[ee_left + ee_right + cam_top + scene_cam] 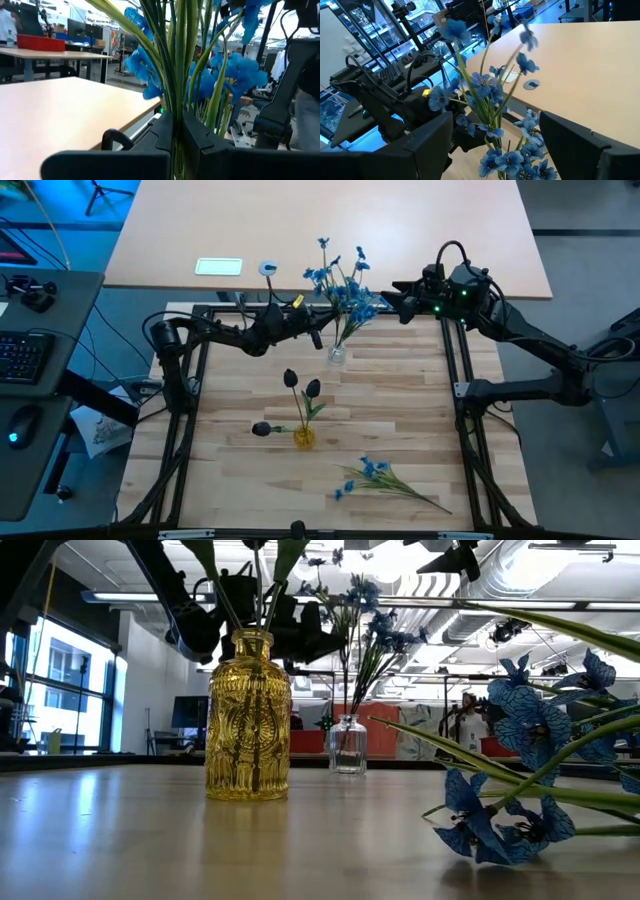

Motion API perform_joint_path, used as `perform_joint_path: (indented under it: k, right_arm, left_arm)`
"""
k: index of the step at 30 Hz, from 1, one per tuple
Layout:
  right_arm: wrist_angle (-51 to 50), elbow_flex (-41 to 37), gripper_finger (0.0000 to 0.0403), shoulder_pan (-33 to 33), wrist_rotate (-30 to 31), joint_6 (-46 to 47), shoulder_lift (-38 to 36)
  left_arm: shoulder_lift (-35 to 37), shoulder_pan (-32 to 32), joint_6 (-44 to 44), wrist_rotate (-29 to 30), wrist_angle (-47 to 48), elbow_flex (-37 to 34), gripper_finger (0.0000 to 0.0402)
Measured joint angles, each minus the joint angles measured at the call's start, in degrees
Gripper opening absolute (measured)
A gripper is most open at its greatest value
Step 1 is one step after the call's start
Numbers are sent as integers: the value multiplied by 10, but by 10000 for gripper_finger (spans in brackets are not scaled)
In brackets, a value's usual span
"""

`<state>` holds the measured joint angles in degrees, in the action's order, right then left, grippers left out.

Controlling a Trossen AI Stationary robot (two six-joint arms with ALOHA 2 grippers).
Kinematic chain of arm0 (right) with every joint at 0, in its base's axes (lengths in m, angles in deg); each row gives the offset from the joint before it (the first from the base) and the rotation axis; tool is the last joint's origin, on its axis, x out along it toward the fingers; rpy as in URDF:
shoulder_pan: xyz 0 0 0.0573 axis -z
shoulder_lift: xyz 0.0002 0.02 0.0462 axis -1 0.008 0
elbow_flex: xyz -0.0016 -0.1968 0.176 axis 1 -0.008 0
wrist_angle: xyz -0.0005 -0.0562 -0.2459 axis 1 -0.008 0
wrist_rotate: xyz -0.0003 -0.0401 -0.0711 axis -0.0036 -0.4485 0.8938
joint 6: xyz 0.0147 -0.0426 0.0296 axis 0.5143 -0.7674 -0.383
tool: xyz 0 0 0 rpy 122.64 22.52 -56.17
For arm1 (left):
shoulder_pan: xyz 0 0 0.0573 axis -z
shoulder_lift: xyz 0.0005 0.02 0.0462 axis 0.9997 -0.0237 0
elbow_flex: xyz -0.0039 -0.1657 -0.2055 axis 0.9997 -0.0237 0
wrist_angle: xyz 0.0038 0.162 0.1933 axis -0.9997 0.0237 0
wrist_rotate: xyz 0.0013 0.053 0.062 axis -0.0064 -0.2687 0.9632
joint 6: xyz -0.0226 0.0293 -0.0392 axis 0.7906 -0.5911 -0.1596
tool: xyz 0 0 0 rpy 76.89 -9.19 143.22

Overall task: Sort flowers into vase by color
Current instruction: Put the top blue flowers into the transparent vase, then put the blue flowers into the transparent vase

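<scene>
near the table's far edge, the left gripper [318, 330] is clamped on the blue sprays' [342, 280] stems in the clear vase [337, 355]. the right gripper [392, 298] hangs just beside them, fingers wide. black buds [300, 385] fill the yellow vase [304, 437] mid-table; one blue spray [385, 479] lies by the near edge.

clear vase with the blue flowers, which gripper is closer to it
Left. The left gripper is closed on the blue flower stems just above the clear vase. The right gripper hangs open farther back, off to the vase's right, holding nothing.
</scene>
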<state>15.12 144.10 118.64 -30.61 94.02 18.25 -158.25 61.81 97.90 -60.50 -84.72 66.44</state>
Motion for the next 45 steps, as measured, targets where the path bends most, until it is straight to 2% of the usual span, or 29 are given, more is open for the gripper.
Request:
perform_joint_path:
  k: [4,12,18,24,34,43,45]
  right_arm:
    - [0,0,293,0,0,-1,0]
    - [0,0,293,0,-2,-14,0]
    - [0,0,293,0,-2,-15,0]
    - [0,0,293,0,-2,-13,0]
    - [0,0,293,0,-2,0,0]
    - [1,0,293,0,-2,-1,0]
    - [0,0,293,0,-4,-1,0]
  left_arm:
    - [0,3,5,0,31,0,7]
    - [1,7,-16,-13,36,0,37]
    - [3,7,-30,-27,52,0,79]
    - [12,7,-27,-60,124,0,132]
    - [95,3,-76,-62,332,0,200]
    - [210,-14,-131,-61,620,-1,208]
    - [234,-19,-139,-60,660,-8,208]
